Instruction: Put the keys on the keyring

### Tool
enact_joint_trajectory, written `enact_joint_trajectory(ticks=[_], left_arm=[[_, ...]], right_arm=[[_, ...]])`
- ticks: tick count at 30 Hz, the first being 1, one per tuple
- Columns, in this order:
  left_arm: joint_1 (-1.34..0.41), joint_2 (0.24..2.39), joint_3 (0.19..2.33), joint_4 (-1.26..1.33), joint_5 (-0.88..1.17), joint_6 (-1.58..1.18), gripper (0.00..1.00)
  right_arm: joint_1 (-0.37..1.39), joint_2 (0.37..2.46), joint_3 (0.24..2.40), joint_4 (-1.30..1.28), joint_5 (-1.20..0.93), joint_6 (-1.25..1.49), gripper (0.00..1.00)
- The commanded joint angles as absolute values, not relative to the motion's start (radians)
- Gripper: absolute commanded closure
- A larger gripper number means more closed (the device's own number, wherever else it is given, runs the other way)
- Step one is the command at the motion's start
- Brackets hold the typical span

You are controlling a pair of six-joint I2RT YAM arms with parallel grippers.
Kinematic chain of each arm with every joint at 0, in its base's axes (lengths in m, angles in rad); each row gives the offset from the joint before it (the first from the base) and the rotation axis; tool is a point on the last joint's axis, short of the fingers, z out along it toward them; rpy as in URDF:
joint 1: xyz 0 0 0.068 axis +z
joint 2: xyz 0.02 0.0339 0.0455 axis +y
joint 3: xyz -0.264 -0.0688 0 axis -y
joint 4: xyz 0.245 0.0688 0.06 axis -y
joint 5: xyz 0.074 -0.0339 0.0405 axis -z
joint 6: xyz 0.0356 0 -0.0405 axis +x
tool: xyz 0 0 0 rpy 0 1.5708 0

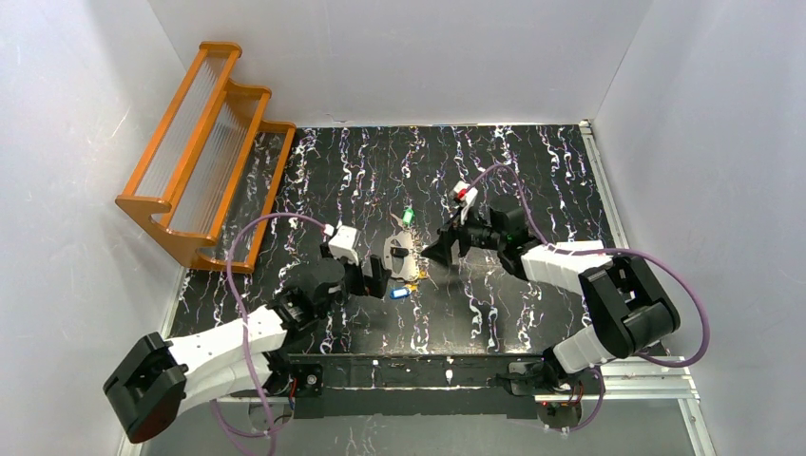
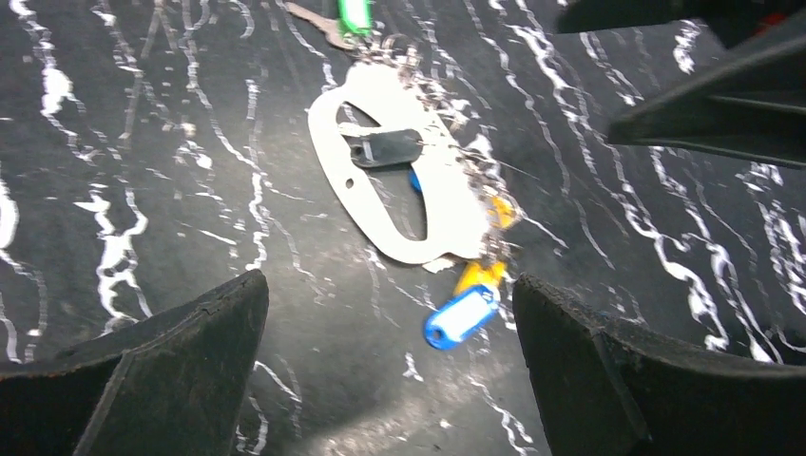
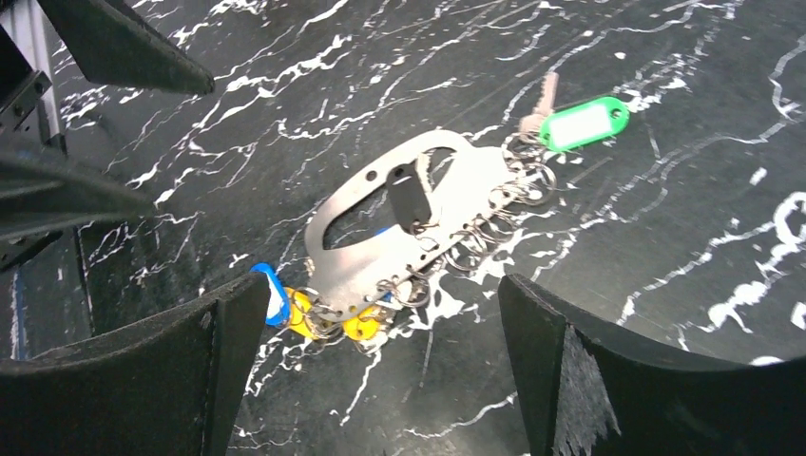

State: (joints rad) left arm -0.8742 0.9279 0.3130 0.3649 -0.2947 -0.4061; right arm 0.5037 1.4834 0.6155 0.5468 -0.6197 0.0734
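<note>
The keyring (image 1: 397, 255) (image 2: 447, 204) (image 3: 418, 242) is a flat silver oval plate with a black tab and a row of thin rings; it lies flat on the black marbled table. A green-tagged key (image 1: 408, 216) (image 2: 355, 14) (image 3: 580, 124) lies at its far end. A blue-tagged key (image 1: 399, 293) (image 2: 463, 315) (image 3: 274, 293) and yellow-headed keys (image 2: 475, 275) (image 3: 364, 326) lie at its near end. My left gripper (image 1: 373, 282) (image 2: 390, 380) is open and empty, just short of the blue key. My right gripper (image 1: 439, 249) (image 3: 371, 380) is open and empty, right of the keyring.
An orange wooden stepped rack (image 1: 204, 152) stands at the back left of the table. White walls close in the table on three sides. A metal rail (image 1: 447, 370) runs along the near edge by the arm bases.
</note>
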Motion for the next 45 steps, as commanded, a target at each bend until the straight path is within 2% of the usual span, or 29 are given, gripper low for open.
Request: enact_joint_trajectory(ticks=[1,6,10,16,19,23,29,40,43,45], left_arm=[[-0.707,0.976,0.363,0.424,-0.18,-0.334,0.01],[-0.451,1.044,0.388,0.479,-0.071,-0.305,0.02],[-0.347,1.088,0.413,0.508,-0.185,-0.227,0.01],[-0.33,1.184,0.429,0.552,-0.348,-0.032,0.02],[-0.323,1.252,0.397,0.641,-0.473,-0.031,0.02],[-0.31,1.38,0.375,0.764,-0.514,-0.014,0.02],[-0.278,1.599,0.406,0.9,-0.475,0.087,0.01],[-0.155,1.684,0.221,1.339,-0.272,0.055,0.02],[-0.153,1.674,0.226,1.309,-0.261,0.052,0.02],[-0.152,1.672,0.228,1.305,-0.261,0.054,0.02]], right_arm=[[0.444,1.449,0.652,0.534,-0.603,0.092,0.01],[0.311,1.402,0.626,0.513,-0.539,0.107,0.01],[0.239,1.35,0.624,0.425,-0.346,0.089,0.01],[0.213,1.311,0.586,0.388,-0.031,0.013,0.01],[0.212,1.303,0.509,0.482,0.084,0.002,0.01],[0.207,1.304,0.378,0.682,0.182,0.002,0.01],[0.189,1.384,0.315,0.9,0.179,-0.03,0.01],[0.094,1.539,0.159,1.334,0.099,-0.033,0.01],[0.078,1.604,0.194,1.349,0.071,-0.027,0.01],[0.058,1.584,0.235,1.223,0.037,-0.013,0.01]])
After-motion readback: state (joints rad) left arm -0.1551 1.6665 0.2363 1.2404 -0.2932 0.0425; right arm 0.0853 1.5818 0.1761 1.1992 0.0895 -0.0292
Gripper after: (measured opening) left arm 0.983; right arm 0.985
